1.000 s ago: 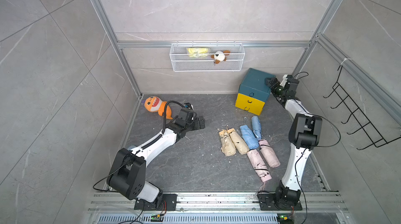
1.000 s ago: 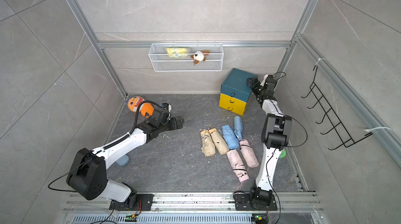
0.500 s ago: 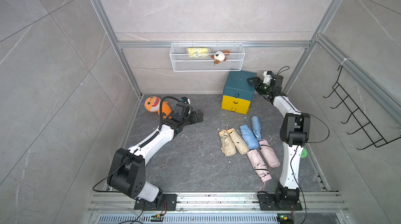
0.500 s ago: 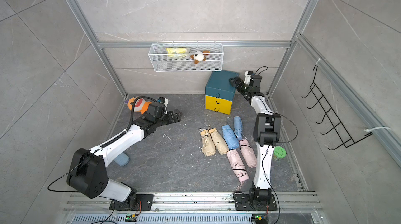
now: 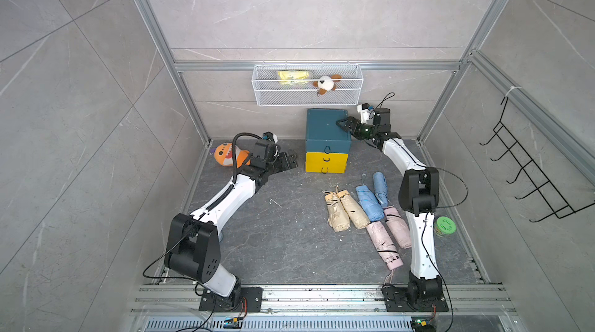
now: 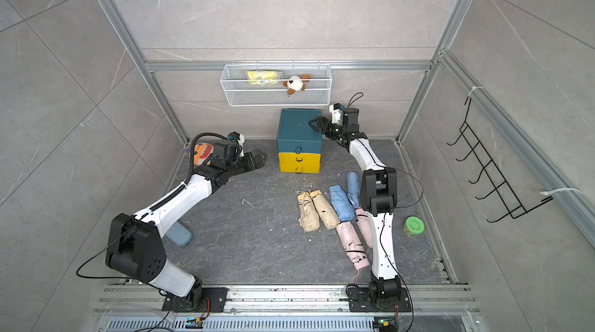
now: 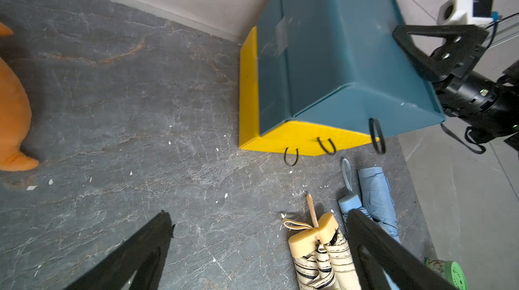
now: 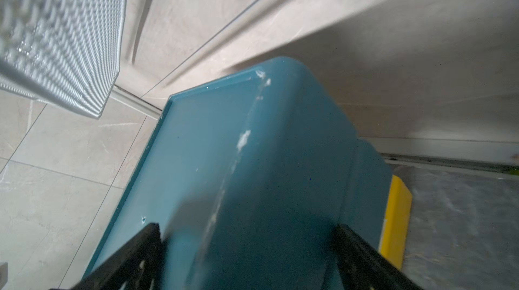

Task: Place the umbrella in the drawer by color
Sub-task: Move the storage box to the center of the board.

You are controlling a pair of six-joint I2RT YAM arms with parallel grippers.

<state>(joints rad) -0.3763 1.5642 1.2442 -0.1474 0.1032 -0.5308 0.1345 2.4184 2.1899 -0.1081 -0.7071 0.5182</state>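
At drawer box [image 5: 325, 127] top edge: right fingers [image 5: 341, 122] wide apart, straddling; left fingers [image 5: 289, 157] wide, empty, above floor [image 5: 289, 224].

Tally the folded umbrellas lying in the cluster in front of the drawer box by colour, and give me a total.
beige umbrellas: 2
blue umbrellas: 2
pink umbrellas: 2
Total: 6
Not counted: a blue roll under the left arm; whether it is an umbrella cannot be told.
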